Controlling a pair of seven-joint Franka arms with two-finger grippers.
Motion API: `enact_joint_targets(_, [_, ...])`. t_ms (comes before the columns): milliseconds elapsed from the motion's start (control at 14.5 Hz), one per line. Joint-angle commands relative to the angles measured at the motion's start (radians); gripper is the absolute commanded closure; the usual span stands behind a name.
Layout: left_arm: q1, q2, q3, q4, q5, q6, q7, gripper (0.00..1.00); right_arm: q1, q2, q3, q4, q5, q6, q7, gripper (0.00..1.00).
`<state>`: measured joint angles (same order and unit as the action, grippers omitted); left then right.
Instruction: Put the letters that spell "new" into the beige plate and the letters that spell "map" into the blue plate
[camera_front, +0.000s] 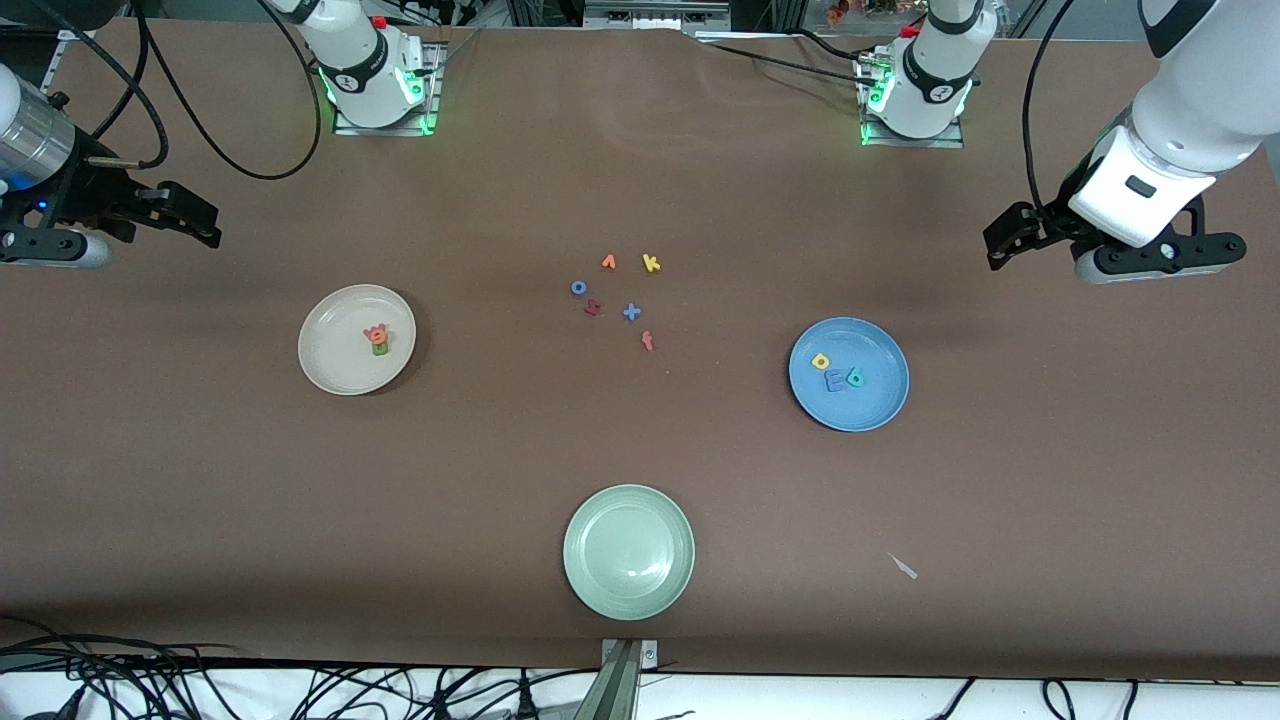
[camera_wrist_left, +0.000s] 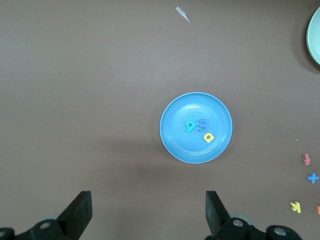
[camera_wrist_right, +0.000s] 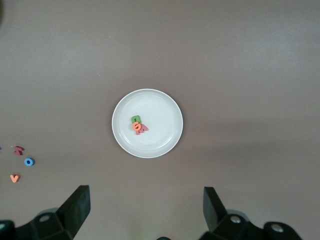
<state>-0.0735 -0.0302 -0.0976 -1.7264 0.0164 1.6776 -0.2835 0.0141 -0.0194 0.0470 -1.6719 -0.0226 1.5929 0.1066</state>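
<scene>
The beige plate (camera_front: 335, 362) (camera_wrist_right: 162, 112) lies toward the right arm's end and holds the green n (camera_front: 380, 349) (camera_wrist_right: 135, 119), orange e (camera_front: 377, 337) (camera_wrist_right: 137, 126) and pink w (camera_wrist_right: 143, 130), bunched together. Toward the left arm's end, the blue plate (camera_front: 872, 404) (camera_wrist_left: 180, 142) carries the yellow a (camera_front: 820, 361) (camera_wrist_left: 208, 137), blue m (camera_front: 835, 381) (camera_wrist_left: 202, 123) and teal p (camera_front: 853, 376) (camera_wrist_left: 190, 126). My left gripper (camera_front: 1165, 262) (camera_wrist_left: 148, 212) hangs open and empty high over the table's end beside the blue plate. My right gripper (camera_front: 40, 250) (camera_wrist_right: 146, 210) hangs open and empty beside the beige plate.
Loose letters lie mid-table between the plates: an orange one (camera_front: 608, 262), yellow k (camera_front: 651, 263), blue o (camera_front: 578, 288), dark red s (camera_front: 592, 308), blue x (camera_front: 631, 312), red f (camera_front: 647, 341). A pale green plate (camera_front: 628, 551) sits nearest the front camera, a white scrap (camera_front: 903, 566) beside it.
</scene>
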Motion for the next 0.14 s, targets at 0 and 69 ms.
enact_joint_targets(0, [-0.008, 0.016, 0.004, 0.037, -0.018, -0.027, 0.029, 0.0, -0.008, -0.011, 0.01, -0.011, -0.016, 0.005, -0.005, 0.0])
enact_joint_targets(69, [-0.006, 0.015, 0.004, 0.037, -0.018, -0.029, 0.03, 0.0, -0.008, -0.011, 0.01, -0.011, -0.016, 0.005, -0.005, 0.0])
